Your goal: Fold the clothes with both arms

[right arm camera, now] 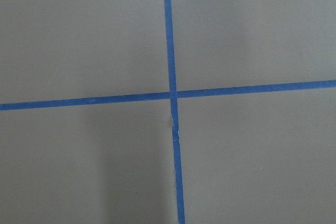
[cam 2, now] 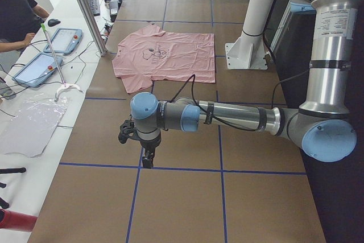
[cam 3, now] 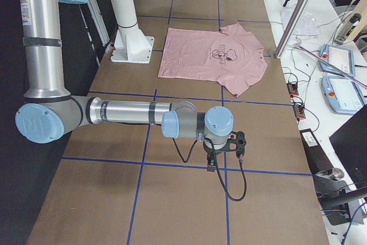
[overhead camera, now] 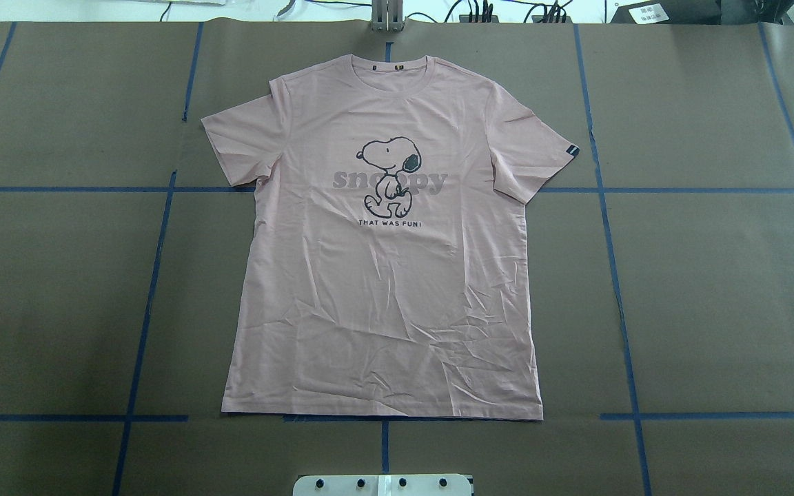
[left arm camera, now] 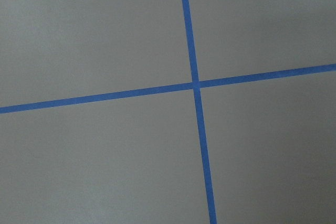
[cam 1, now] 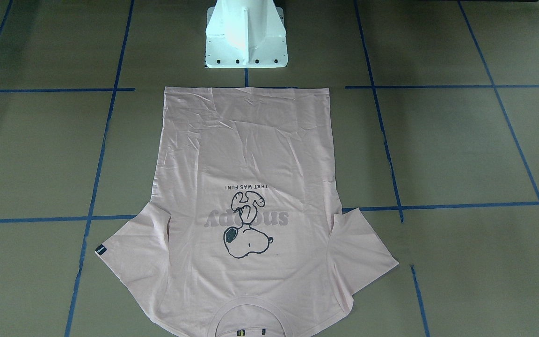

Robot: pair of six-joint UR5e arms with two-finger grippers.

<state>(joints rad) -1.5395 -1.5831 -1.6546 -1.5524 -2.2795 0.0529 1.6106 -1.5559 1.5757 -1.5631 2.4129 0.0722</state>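
Observation:
The pale pink Snoopy T-shirt [overhead camera: 383, 289] lies flat and face up on the brown table, collar at the far edge, hem toward the robot's base; it also shows in the front-facing view [cam 1: 251, 150]. Both sleeves are spread out, and a small dark tag [overhead camera: 573, 150] sits on one sleeve. My left gripper [cam 2: 147, 160] points down over bare table, far from the T-shirt [cam 2: 170, 55]. My right gripper [cam 3: 212, 164] hangs likewise, far from the T-shirt [cam 3: 212, 55]. I cannot tell whether either is open or shut. Both wrist views show only table and tape.
Blue tape lines [overhead camera: 156, 248] grid the brown table. The white pedestal base [cam 1: 246, 37] stands just behind the shirt's hem. A metal post [cam 2: 85, 9] stands at the far edge, with tablets [cam 2: 62, 41] and an operator [cam 2: 17, 12] beyond it.

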